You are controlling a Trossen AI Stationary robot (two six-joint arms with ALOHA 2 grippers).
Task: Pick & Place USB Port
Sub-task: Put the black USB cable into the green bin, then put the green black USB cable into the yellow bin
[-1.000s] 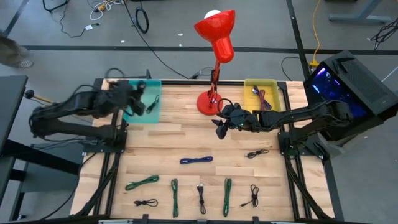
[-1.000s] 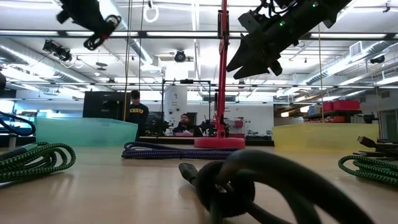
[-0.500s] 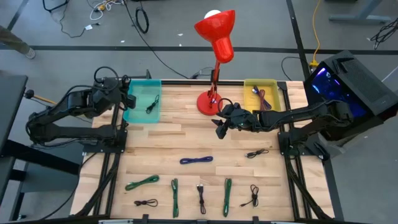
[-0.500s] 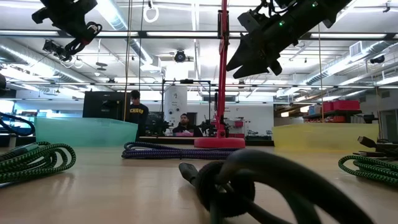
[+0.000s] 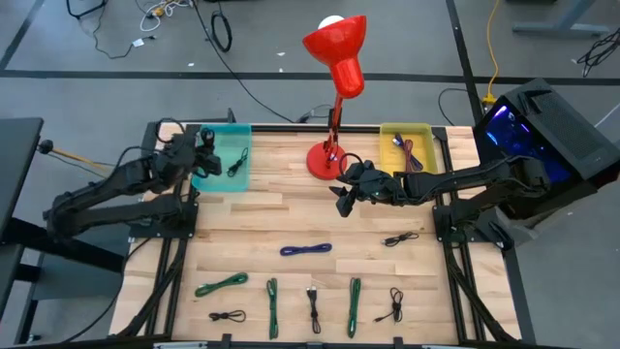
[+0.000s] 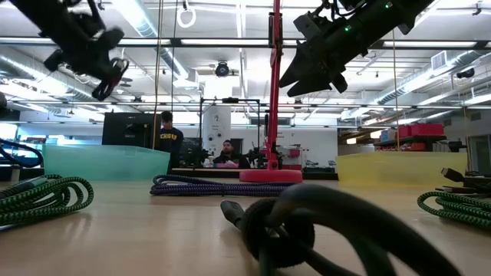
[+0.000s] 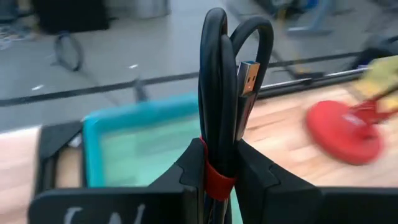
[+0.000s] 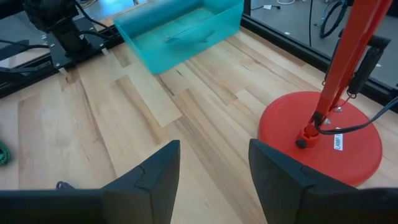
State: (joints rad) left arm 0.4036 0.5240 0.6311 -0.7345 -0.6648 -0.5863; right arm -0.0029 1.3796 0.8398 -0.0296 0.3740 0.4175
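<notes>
Black USB cable [image 7: 221, 106] in left tool [image 7: 219, 167]

bright even light; left wrist background blurred.

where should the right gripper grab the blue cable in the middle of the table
Grip the blue cable across its middle, coming straight down from above. It lies flat as a narrow bundle running left to right, so fingers set either side of its short width would span it. The right gripper is open, with nothing in it.
</notes>
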